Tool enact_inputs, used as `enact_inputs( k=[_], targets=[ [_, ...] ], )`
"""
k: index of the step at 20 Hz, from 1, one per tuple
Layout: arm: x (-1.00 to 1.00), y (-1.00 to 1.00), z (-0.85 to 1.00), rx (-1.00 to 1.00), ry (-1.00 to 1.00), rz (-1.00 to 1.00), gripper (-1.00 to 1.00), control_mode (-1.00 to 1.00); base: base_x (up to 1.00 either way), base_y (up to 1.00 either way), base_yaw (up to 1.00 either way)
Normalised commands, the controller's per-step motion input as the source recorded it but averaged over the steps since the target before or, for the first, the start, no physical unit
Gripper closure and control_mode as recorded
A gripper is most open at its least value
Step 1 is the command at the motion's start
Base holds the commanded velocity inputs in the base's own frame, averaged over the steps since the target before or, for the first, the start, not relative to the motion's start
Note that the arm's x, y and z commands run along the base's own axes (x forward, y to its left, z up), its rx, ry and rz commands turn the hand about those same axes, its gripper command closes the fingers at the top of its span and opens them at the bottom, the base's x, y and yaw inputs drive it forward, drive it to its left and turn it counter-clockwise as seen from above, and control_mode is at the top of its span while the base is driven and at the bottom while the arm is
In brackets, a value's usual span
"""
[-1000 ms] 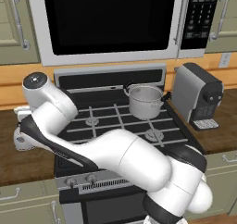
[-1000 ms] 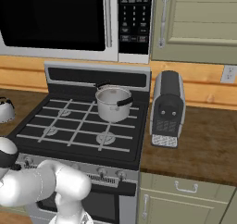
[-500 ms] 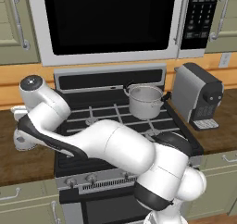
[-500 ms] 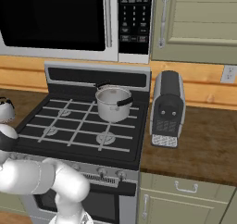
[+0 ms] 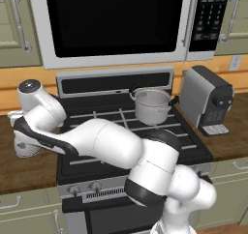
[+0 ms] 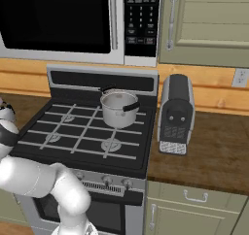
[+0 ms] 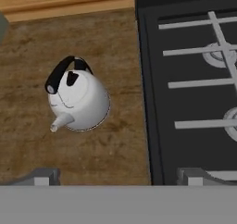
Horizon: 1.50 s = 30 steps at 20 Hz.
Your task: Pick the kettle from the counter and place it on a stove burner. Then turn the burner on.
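Note:
The pale grey-white kettle (image 7: 79, 101) with its black arched handle stands upright on the dark wood counter (image 7: 109, 146), left of the black stove; its spout points toward the lower left of the hand view. My gripper (image 7: 118, 177) hangs above the counter, open, with the fingertips (image 7: 42, 176) wide apart and nothing between them; the kettle lies ahead of them, untouched. Silvery stove burners (image 7: 216, 52) under pale grey grate bars show at the right. In the left base view my arm reaches left over the kettle (image 5: 25, 150), which peeks out below it.
A steel pot (image 5: 151, 105) with side handles occupies the rear right burner. A grey coffee machine (image 6: 176, 113) stands on the counter right of the stove. The front burners (image 6: 111, 145) are bare. Stove knobs (image 6: 104, 179) line the front panel, and a microwave hangs overhead.
My arm has swung further left and lower over the counter. The kettle, the pot and the base have not moved.

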Motion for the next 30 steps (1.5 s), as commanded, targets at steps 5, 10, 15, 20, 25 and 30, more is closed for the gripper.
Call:
enact_inputs(
  k=[5,10,15,20,25,30],
  targets=[
    [0.36,0.44,-0.16,0.0,0.04,0.0,-1.0,-1.0,0.0,0.0,0.0],
    [0.39,0.44,-0.17,-0.02,0.02,0.0,-1.0,-1.0,0.0,0.0,0.0],
    [0.39,0.4,-0.26,-0.05,0.04,0.0,-1.0,-1.0,0.0,0.0,0.0],
    [0.38,0.3,-0.29,-0.04,0.01,0.0,-1.0,-1.0,0.0,0.0,0.0],
    [0.32,0.16,-0.31,-0.03,0.0,0.0,-1.0,-1.0,0.0,0.0,0.0],
    [0.25,0.12,-0.29,-0.03,0.0,0.0,1.0,-1.0,0.0,0.0,0.0]
  ],
)
